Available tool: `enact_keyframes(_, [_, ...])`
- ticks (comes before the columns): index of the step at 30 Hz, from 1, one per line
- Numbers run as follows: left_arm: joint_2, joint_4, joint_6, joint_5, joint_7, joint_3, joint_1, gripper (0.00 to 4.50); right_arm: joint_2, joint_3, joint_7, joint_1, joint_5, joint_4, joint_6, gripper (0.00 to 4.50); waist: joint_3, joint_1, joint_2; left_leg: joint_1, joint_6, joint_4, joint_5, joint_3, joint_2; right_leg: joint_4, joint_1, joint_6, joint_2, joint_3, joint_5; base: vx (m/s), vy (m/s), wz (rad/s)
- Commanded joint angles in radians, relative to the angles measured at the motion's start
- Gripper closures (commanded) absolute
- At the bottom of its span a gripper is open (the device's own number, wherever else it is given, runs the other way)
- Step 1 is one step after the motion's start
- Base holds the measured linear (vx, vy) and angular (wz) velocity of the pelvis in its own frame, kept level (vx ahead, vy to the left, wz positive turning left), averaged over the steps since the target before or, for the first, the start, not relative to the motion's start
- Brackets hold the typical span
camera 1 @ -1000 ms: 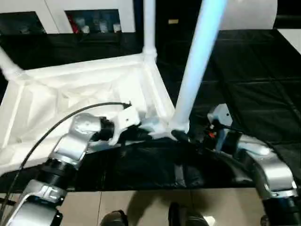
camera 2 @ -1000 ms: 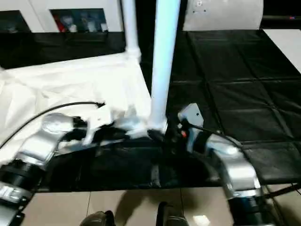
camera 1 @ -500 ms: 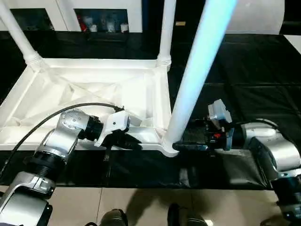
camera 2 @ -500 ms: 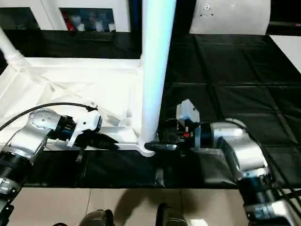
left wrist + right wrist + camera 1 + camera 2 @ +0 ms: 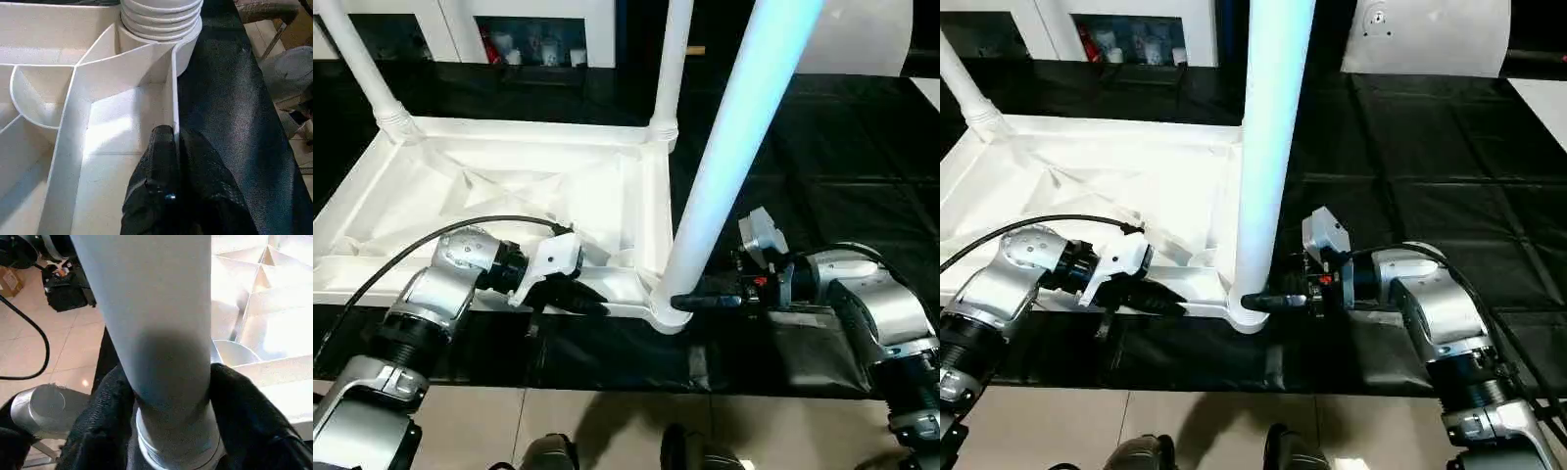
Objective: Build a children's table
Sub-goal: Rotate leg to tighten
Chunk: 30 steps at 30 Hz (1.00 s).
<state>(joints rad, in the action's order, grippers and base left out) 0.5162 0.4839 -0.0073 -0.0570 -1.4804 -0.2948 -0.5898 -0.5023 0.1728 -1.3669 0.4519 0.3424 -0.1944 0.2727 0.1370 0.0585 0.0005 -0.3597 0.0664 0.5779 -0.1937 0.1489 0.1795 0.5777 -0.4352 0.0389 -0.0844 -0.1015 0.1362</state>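
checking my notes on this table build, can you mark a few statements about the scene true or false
1. The table top lies upside down, ribbed side up. True.
2. The right hand grips the base of the near leg. True.
3. The left hand holds a loose leg. False: its fingers pinch the table top's thin edge wall near the corner socket.
4. The table top lies on bare wood. False: it lies on a black mat.
5. No leg stands at the far corners. False: two far legs stand in their sockets.
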Motion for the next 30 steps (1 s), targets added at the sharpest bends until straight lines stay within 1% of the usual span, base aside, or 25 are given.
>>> enact_keyframes(1, [0.002,0.000,-0.010,0.010,-0.034,-0.034,-0.004,4.50,-0.001,0.022,-0.031,0.008,-0.002,-0.001,-0.007,2.45,-0.081,-0.002,-0.013,-0.005,-0.118,-0.055,-0.076,0.008,0.037,-0.060,0.079,0.198,-0.059,0.055,0.307,0.000,0.000,0.00])
enact_keyframes(3, [0.003,0.000,-0.010,0.010,-0.032,-0.033,-0.003,4.50,0.000,0.026,-0.035,0.005,0.001,0.000,-0.003,2.48,-0.080,-0.001,-0.012,-0.005,-0.116,-0.055,-0.077,0.007,0.037,-0.061,0.079,0.194,-0.058,0.055,0.312,0.000,0.000,0.00])
enact_keyframes(6, [-0.005,0.003,0.000,0.003,-0.022,-0.027,-0.002,4.50,0.002,0.031,-0.042,-0.010,0.008,0.012,0.006,2.53,-0.080,-0.001,-0.012,-0.004,-0.118,-0.055,-0.076,0.007,0.038,-0.059,0.079,0.200,-0.058,0.056,0.298,0.000,0.000,0.00])
enact_keyframes(7, [-0.009,-0.004,0.014,-0.007,-0.020,-0.022,0.001,4.50,0.002,0.032,-0.038,-0.020,0.013,0.026,0.016,2.53,-0.074,0.000,-0.008,-0.005,-0.118,-0.057,-0.082,0.007,0.037,-0.061,0.077,0.198,-0.058,0.056,0.305,0.000,0.000,0.00])
enact_keyframes(8, [-0.009,-0.004,0.014,-0.007,-0.020,-0.022,0.001,4.50,0.002,0.032,-0.038,-0.020,0.013,0.026,0.016,2.54,-0.075,0.000,-0.009,-0.004,-0.117,-0.057,-0.085,0.007,0.037,-0.062,0.077,0.197,-0.058,0.056,0.310,0.000,0.000,0.00])
enact_keyframes(9, [-0.016,-0.022,0.049,-0.023,-0.012,-0.012,0.007,4.50,0.005,0.030,-0.025,-0.041,0.024,0.056,0.036,2.55,-0.070,0.001,-0.005,-0.005,-0.116,-0.058,-0.091,0.006,0.037,-0.063,0.076,0.195,-0.059,0.056,0.317,0.000,0.000,0.00])
enact_keyframes(10, [-0.021,-0.036,0.077,-0.029,0.004,-0.006,0.009,4.50,0.009,0.028,-0.009,-0.057,0.038,0.081,0.064,2.55,-0.071,0.002,-0.007,-0.004,-0.115,-0.059,-0.091,0.007,0.038,-0.064,0.077,0.194,-0.057,0.057,0.313,0.000,0.000,0.00])
enact_keyframes(11, [-0.028,-0.047,0.098,-0.032,0.023,0.000,0.009,4.50,0.015,0.026,0.010,-0.073,0.051,0.106,0.089,2.55,-0.071,0.003,-0.009,-0.004,-0.114,-0.060,-0.087,0.005,0.041,-0.061,0.078,0.197,-0.058,0.058,0.304,0.000,0.000,0.00])
enact_keyframes(12, [-0.030,-0.051,0.103,-0.032,0.028,0.001,0.009,4.50,0.017,0.025,0.015,-0.077,0.054,0.114,0.095,2.55,-0.067,0.003,-0.006,-0.005,-0.112,-0.061,-0.097,0.004,0.039,-0.065,0.076,0.193,-0.059,0.056,0.322,0.000,0.000,0.00])
enact_keyframes(13, [-0.036,-0.060,0.120,-0.034,0.046,0.006,0.009,4.50,0.023,0.024,0.033,-0.089,0.064,0.134,0.116,2.55,-0.067,0.001,-0.007,-0.004,-0.109,-0.062,-0.103,0.004,0.038,-0.067,0.077,0.190,-0.058,0.057,0.332,0.000,0.000,0.00])
enact_keyframes(15, [-0.054,-0.071,0.150,-0.027,0.097,0.015,0.004,4.50,0.056,0.018,0.102,-0.111,0.076,0.171,0.159,2.55,-0.062,0.002,-0.007,-0.002,-0.096,-0.065,-0.126,0.003,0.038,-0.074,0.073,0.176,-0.059,0.058,0.378,0.000,0.000,0.00])
enact_keyframes(16, [-0.072,-0.077,0.172,-0.020,0.138,0.021,-0.002,4.50,0.087,0.016,0.165,-0.125,0.072,0.193,0.185,2.55,-0.062,0.002,-0.007,-0.002,-0.096,-0.065,-0.126,0.003,0.038,-0.074,0.073,0.176,-0.059,0.058,0.378,0.000,0.000,0.00])
enact_keyframes(17, [-0.106,-0.089,0.207,-0.017,0.198,0.029,-0.011,4.50,0.143,0.017,0.263,-0.147,0.055,0.221,0.200,2.55,-0.058,-0.003,-0.011,-0.004,-0.073,-0.067,-0.147,0.002,0.033,-0.081,0.074,0.147,-0.059,0.056,0.443,0.000,0.000,0.00])
enact_keyframes(18, [-0.137,-0.101,0.233,-0.017,0.243,0.033,-0.017,4.50,0.192,0.019,0.344,-0.160,0.038,0.237,0.218,2.55,-0.054,-0.004,-0.009,-0.002,-0.056,-0.070,-0.161,0.001,0.031,-0.090,0.070,0.122,-0.060,0.055,0.500,0.000,0.000,0.00])
enact_keyframes(19, [-0.151,-0.106,0.244,-0.018,0.259,0.034,-0.020,4.50,0.213,0.020,0.377,-0.163,0.029,0.241,0.226,2.55,-0.053,-0.006,-0.008,-0.001,-0.047,-0.071,-0.173,0.000,0.028,-0.094,0.069,0.109,-0.060,0.052,0.535,0.000,0.000,0.00])
enact_keyframes(20, [-0.167,-0.114,0.261,-0.018,0.276,0.035,-0.022,4.50,0.236,0.020,0.418,-0.167,0.018,0.249,0.242,2.55,-0.052,-0.008,-0.009,0.000,-0.040,-0.072,-0.183,-0.001,0.026,-0.099,0.069,0.093,-0.060,0.050,0.568,0.000,0.000,0.00])
enact_keyframes(21, [-0.167,-0.114,0.261,-0.018,0.276,0.035,-0.022,4.50,0.236,0.020,0.418,-0.167,0.018,0.249,0.242,2.55,-0.050,-0.015,-0.011,-0.005,-0.032,-0.075,-0.194,-0.006,0.021,-0.105,0.072,0.059,-0.059,0.046,0.616,0.000,0.000,0.00])
enact_keyframes(22, [-0.197,-0.116,0.279,-0.008,0.320,0.037,-0.030,4.50,0.279,0.016,0.483,-0.169,0.006,0.253,0.263,2.55,-0.049,-0.018,-0.010,-0.003,-0.032,-0.076,-0.201,-0.007,0.022,-0.107,0.070,0.053,-0.059,0.047,0.619,0.000,0.000,0.00])
enact_keyframes(23, [-0.259,-0.112,0.308,0.008,0.409,0.044,-0.047,4.50,0.362,0.005,0.604,-0.167,-0.016,0.251,0.285,2.55,-0.044,-0.030,-0.008,-0.002,-0.027,-0.078,-0.229,-0.009,0.024,-0.111,0.063,0.049,-0.059,0.045,0.633,0.000,0.000,0.00])
enact_keyframes(24, [-0.259,-0.112,0.308,0.008,0.409,0.044,-0.047,4.50,0.362,0.005,0.604,-0.167,-0.016,0.251,0.285,2.55,-0.045,-0.034,-0.008,-0.002,-0.024,-0.079,-0.239,-0.010,0.023,-0.114,0.064,0.044,-0.059,0.043,0.643,0.000,0.000,0.00])
enact_keyframes(26, [-0.328,-0.092,0.329,0.031,0.526,0.054,-0.066,4.50,0.457,-0.010,0.739,-0.155,-0.040,0.231,0.303,2.55,-0.047,-0.038,-0.009,-0.001,-0.022,-0.079,-0.241,-0.011,0.022,-0.116,0.064,0.035,-0.060,0.042,0.646,0.000,0.000,0.00])
enact_keyframes(27, [-0.350,-0.084,0.333,0.039,0.566,0.057,-0.072,4.50,0.490,-0.017,0.783,-0.149,-0.047,0.219,0.308,2.55,-0.045,-0.044,-0.005,0.002,-0.024,-0.081,-0.257,-0.013,0.021,-0.120,0.063,0.030,-0.059,0.038,0.648,0.000,0.000,0.00])
enact_keyframes(28, [-0.350,-0.084,0.333,0.039,0.566,0.057,-0.072,4.50,0.490,-0.017,0.783,-0.149,-0.047,0.219,0.308,2.55,-0.046,-0.045,-0.006,0.003,-0.027,-0.082,-0.258,-0.013,0.021,-0.120,0.062,0.031,-0.059,0.039,0.639,0.000,0.000,0.00])
enact_keyframes(29, [-0.411,-0.056,0.341,0.062,0.686,0.076,-0.092,4.50,0.571,-0.033,0.903,-0.123,-0.078,0.169,0.296,2.55,-0.044,-0.049,0.000,0.004,-0.032,-0.083,-0.263,-0.013,0.023,-0.119,0.058,0.040,-0.059,0.041,0.617,0.000,0.000,0.00])
enact_keyframes(30, [-0.430,-0.050,0.345,0.072,0.725,0.084,-0.097,4.50,0.596,-0.038,0.941,-0.115,-0.090,0.155,0.292,2.55,-0.038,-0.057,-0.002,0.009,-0.033,-0.085,-0.305,-0.012,0.021,-0.128,0.054,0.041,-0.056,0.035,0.643,0.000,0.000,0.00])
